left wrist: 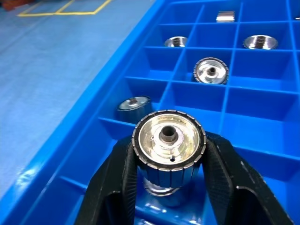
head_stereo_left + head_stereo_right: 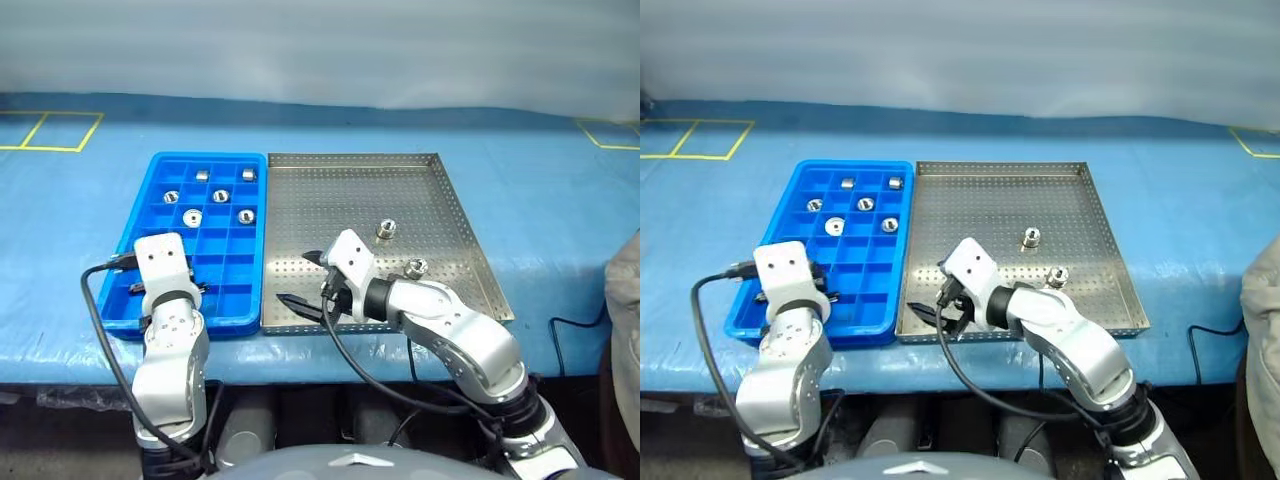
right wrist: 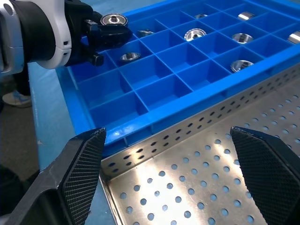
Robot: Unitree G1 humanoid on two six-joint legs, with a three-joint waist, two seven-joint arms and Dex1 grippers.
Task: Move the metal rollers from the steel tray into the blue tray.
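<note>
The blue tray (image 2: 228, 300) lies left of the steel tray (image 2: 340, 200), their long rims touching. Two metal rollers (image 2: 386, 230) (image 2: 416, 267) stand on the steel tray's perforated floor. Several more rollers (image 2: 193, 217) sit in the blue tray's far compartments. My left gripper (image 1: 168, 154) is shut on one roller (image 1: 168, 137), held above the blue tray's near left compartments. The right wrist view also catches that held roller (image 3: 114, 19). My right gripper (image 2: 303, 280) is open and empty over the steel tray's near left corner, beside the blue tray's rim.
Both trays rest on a blue table cover (image 2: 540, 200) marked with yellow tape squares (image 2: 60, 130) at the far corners. The table's front edge runs just below the trays. A black cable (image 2: 100, 320) loops from my left wrist. A grey object (image 2: 625, 300) sits at the right edge.
</note>
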